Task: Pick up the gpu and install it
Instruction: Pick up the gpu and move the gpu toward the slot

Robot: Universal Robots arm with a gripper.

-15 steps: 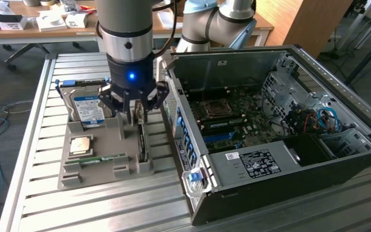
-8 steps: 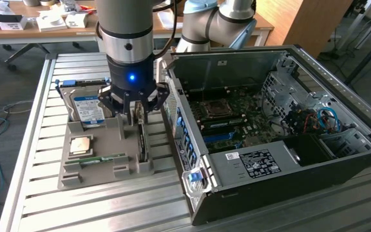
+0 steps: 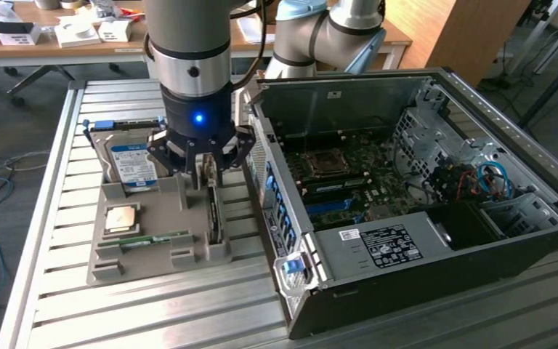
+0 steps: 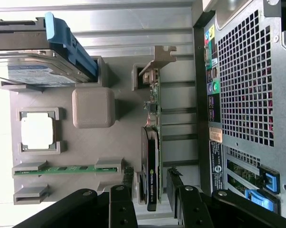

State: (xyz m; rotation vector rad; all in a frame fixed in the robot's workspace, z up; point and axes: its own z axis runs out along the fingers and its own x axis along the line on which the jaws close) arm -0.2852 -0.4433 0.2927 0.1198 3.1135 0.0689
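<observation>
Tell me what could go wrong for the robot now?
The gpu stands thin on its edge in the grey holder, between the open jaws. If they close off-centre, it might tilt or slip. The computer case sits close beside, so a lifted card could bump it.

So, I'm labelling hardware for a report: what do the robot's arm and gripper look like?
The arm is a smooth silver-grey tube ending in a black wrist collar with a glowing blue light. The gripper is black, with flat angular fingers fastened by round screws.
</observation>
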